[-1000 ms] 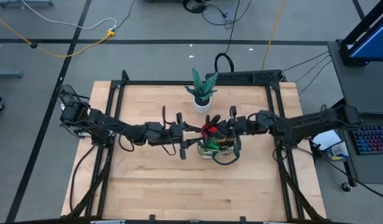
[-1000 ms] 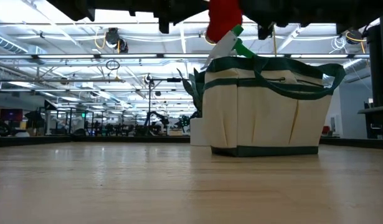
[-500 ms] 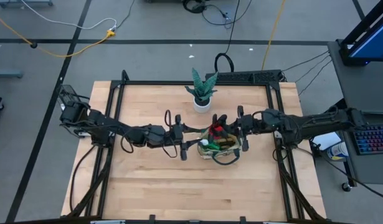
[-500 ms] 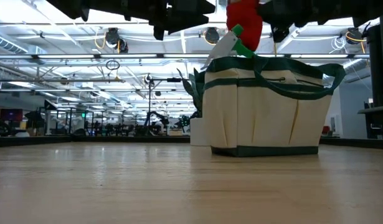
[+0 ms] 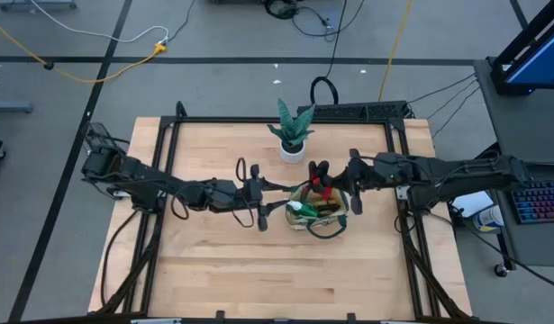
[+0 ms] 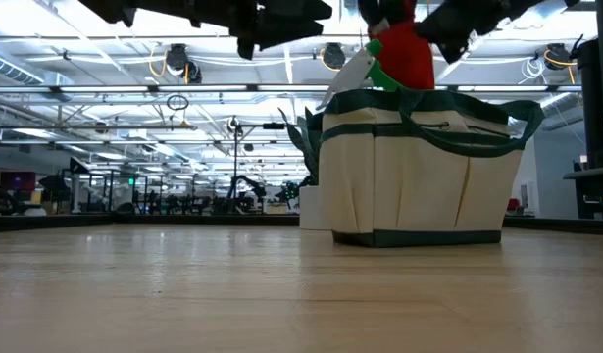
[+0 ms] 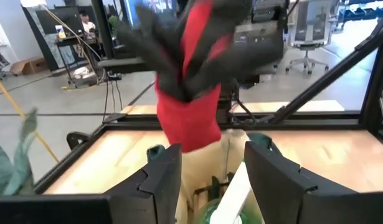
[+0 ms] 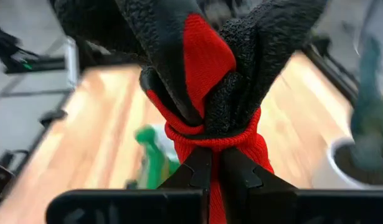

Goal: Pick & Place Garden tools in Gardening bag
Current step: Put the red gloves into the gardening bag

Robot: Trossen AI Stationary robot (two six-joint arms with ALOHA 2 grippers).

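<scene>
We pinch the red-and-black gloves (image 8: 203, 93) in our right gripper (image 8: 211, 163), clamped at the cuff so they hang over the gardening bag (image 6: 419, 167) for a clean drop. Our left gripper (image 7: 207, 180) waits beside the bag, fingers spread and empty, clear of the opening.

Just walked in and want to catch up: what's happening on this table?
The right gripper is shut on a red-and-black glove and holds it over the bag in the middle of the table. A green spray bottle already sits in the bag. The left gripper is open, just beside the bag and holding nothing. A potted plant stands behind the bag.
</scene>
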